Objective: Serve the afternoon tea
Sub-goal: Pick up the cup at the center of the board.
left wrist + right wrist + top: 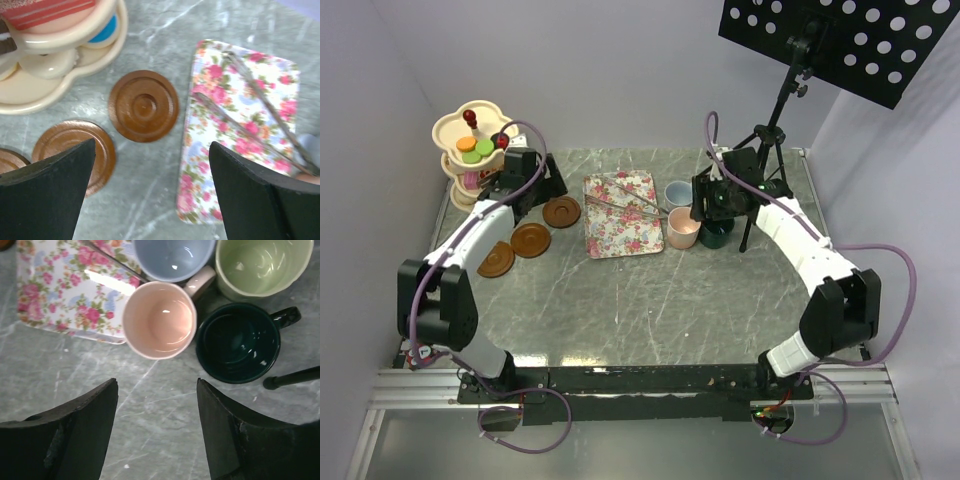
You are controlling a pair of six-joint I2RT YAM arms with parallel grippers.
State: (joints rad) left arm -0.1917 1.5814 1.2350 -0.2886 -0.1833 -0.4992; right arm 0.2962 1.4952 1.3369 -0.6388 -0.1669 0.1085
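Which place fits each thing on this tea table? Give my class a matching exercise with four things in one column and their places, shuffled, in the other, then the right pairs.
Things
1. pink mug
2. metal tongs
3. dark green mug
4. three-tier stand

Places
A. far left corner of the table
B. beside the tripod foot
C. next to the right edge of the floral tray
D. lying on the floral tray

Pairs: 1-C, 2-D, 3-B, 4-A
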